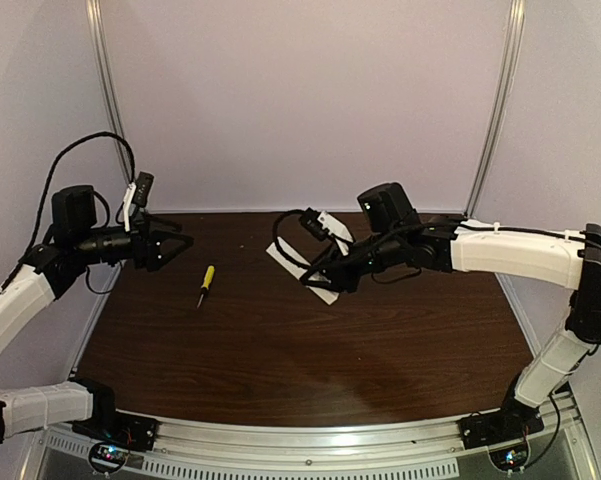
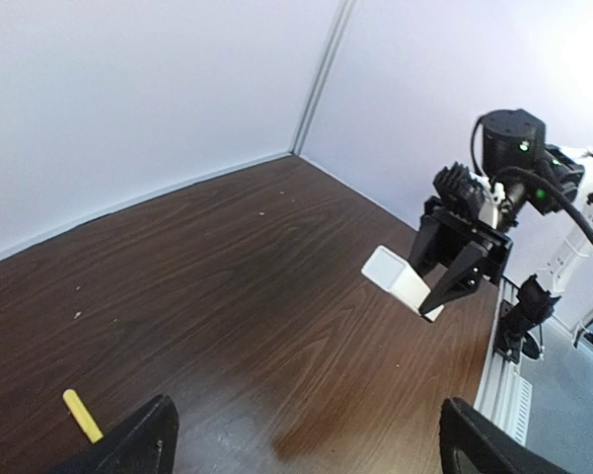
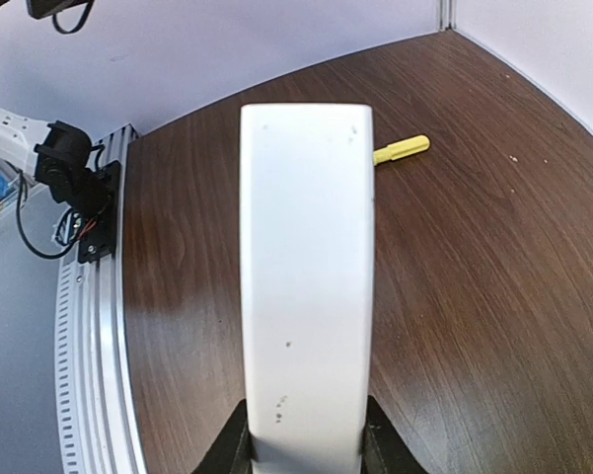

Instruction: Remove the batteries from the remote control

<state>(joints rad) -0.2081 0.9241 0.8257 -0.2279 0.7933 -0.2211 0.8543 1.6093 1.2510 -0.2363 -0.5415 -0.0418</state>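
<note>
Right now your right gripper point(image 1: 315, 279) is clamping one end of the remote control point(image 3: 307, 286), holding it lifted off the table point(image 1: 310, 370), with most of the bar sticking out unsupported. Likely you're handling something light, stiff and slick, so expect it to pivot in a narrow pinch; grip across the width near the middle when you're prying. Left gripper point(image 1: 180, 244) is hanging spread and empty, well left of the remote. Screwdriver point(image 1: 207, 284) is lying on the table between the two, not blocking. Batteries aren't showing in any view.
</note>
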